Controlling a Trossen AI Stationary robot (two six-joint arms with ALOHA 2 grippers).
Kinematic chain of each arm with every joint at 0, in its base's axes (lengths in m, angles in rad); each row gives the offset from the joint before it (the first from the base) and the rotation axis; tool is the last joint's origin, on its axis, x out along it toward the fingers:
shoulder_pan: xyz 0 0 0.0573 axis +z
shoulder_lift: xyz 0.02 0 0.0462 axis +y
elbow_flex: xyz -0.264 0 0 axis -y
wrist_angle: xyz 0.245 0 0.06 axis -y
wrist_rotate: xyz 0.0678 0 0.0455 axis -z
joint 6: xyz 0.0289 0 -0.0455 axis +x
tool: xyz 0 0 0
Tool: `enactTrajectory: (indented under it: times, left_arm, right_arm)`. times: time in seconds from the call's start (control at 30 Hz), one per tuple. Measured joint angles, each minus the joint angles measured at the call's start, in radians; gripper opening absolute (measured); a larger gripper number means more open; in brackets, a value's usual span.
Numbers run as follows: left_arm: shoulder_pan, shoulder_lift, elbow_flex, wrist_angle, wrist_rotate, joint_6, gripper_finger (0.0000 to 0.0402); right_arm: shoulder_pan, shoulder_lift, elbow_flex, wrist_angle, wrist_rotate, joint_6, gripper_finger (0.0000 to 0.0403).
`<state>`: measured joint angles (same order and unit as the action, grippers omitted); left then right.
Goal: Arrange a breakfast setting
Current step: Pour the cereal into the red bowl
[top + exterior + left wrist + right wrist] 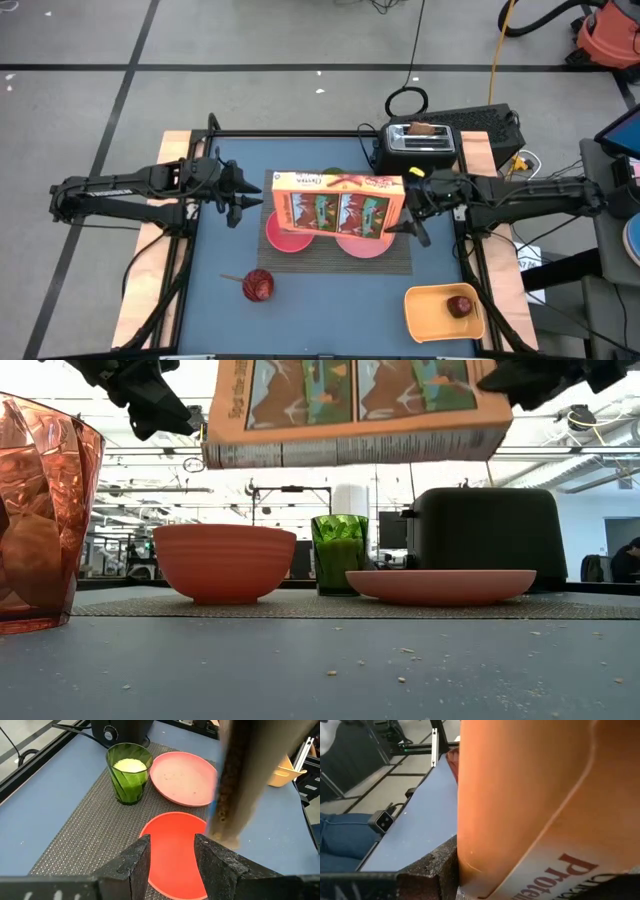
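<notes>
The Cheerios cereal box [338, 205] hangs in the air above the dark striped placemat [400, 262], over the pink-red bowl [224, 560] and the larger pink plate [440, 585]. My right gripper [412, 210] is shut on the box's right end. My left gripper [243, 205] hovers just off the box's left end, open, with nothing between its fingers [170, 845]; below it lies the bowl [175, 850]. The toast slice [425, 129] sticks up out of the black toaster [418, 145]. The small red apple [460, 306] lies in the orange tray [445, 312]. My right gripper pinches the cereal box's right end [485, 865] between its two fingers, coming in about level from the table's right. The box is lifted clear of everything, its long side running left to right, its printed front [350, 390] tilted up toward the near edge.
A green cup [129, 772] stands on the mat's far part between bowl and toaster. A red tumbler [257, 285] stands near the front left of the blue table top. The tray sits at the front right corner.
</notes>
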<state>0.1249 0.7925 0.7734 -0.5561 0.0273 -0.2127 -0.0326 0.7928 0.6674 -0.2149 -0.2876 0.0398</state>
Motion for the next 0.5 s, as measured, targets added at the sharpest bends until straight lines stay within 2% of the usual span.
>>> enactTrajectory:
  times: [0.17, 0.33, 0.5]
  left_arm:
    - [0.0, 0.0, 0.0, 0.0, 0.0, 0.0, 0.0157]
    - [0.0, 0.0, 0.0, 0.003, 0.0, -0.002, 0.0157]
    - [0.0, 0.0, 0.0, 0.009, 0.0, -0.002, 0.0157]
  right_arm:
    - [0.0, 0.007, 0.029, -0.042, -0.001, -0.025, 0.0208]
    - [0.0, 0.023, 0.028, -0.133, 0.055, -0.026, 0.0208]
    - [-0.001, 0.027, 0.028, -0.072, 0.051, -0.029, 0.0208]
